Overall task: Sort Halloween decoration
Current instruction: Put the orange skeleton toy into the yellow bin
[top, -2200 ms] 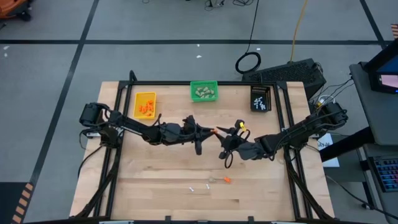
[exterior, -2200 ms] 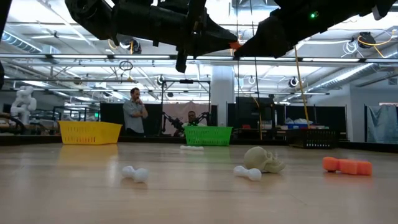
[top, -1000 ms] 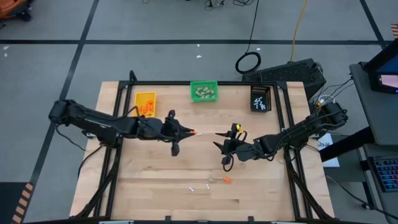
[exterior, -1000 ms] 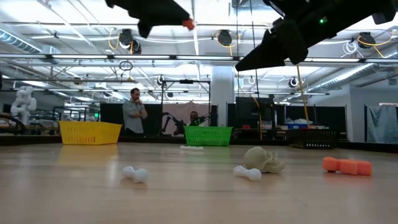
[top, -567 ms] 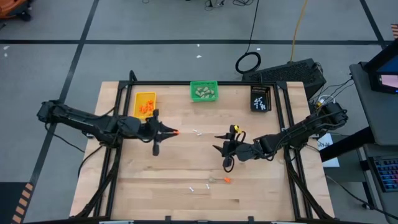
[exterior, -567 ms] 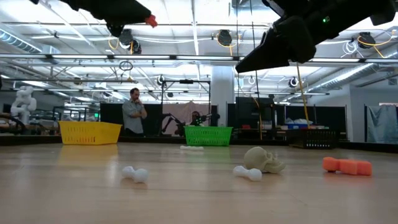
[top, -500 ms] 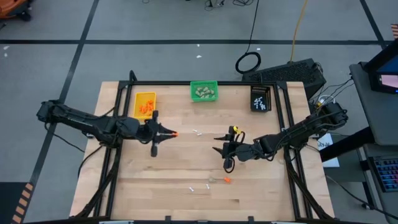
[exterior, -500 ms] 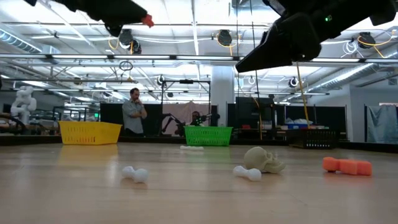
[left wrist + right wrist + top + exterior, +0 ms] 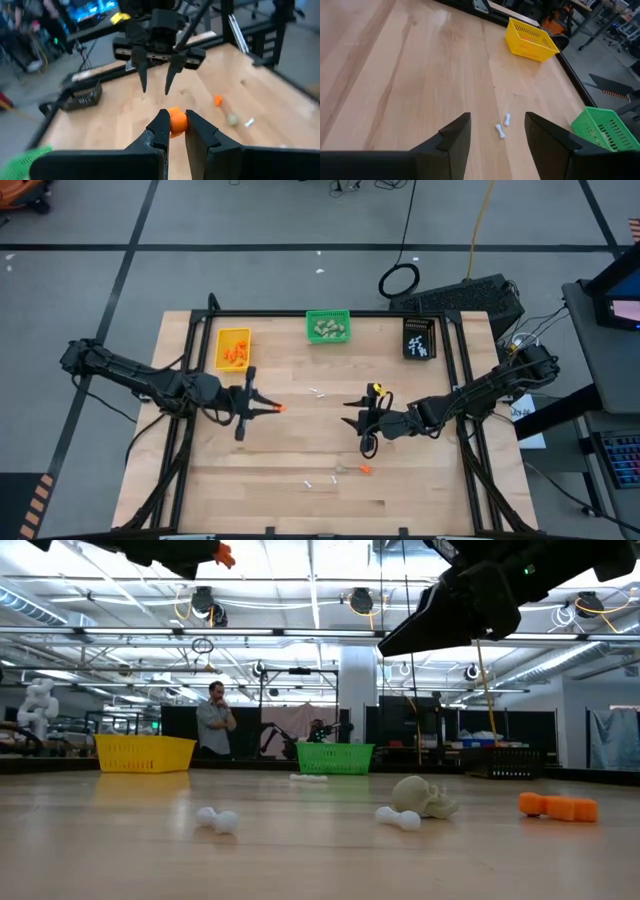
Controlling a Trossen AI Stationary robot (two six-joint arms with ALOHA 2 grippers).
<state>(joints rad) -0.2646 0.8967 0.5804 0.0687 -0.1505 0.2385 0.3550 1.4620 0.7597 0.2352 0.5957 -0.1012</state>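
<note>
Swinging back toward its own side, the left arm has carried an orange piece away from the table's middle, where both grippers nearly met a couple of seconds ago. The left gripper now hangs above the wood just below the yellow bin as seen from overhead, its fingers pinched narrow on that orange piece, which shows as a bright dot at the tips.

The right gripper has hardly shifted; it hovers well to the right of the yellow bin, about level with the left gripper, with its fingers spread apart and nothing between them. In the right wrist view two small white sticks lie on the boards ahead of it, between it and the yellow bin.

Further from the yellow bin, toward the table's near edge, more pieces lie loose: another orange bit, a beige skull-shaped lump, and white sticks beside it. The green bin sits to the right of the yellow bin along the far edge, with the black bin beyond it. Orange pieces already lie inside the yellow bin.

A person stands in the room behind the table.
</note>
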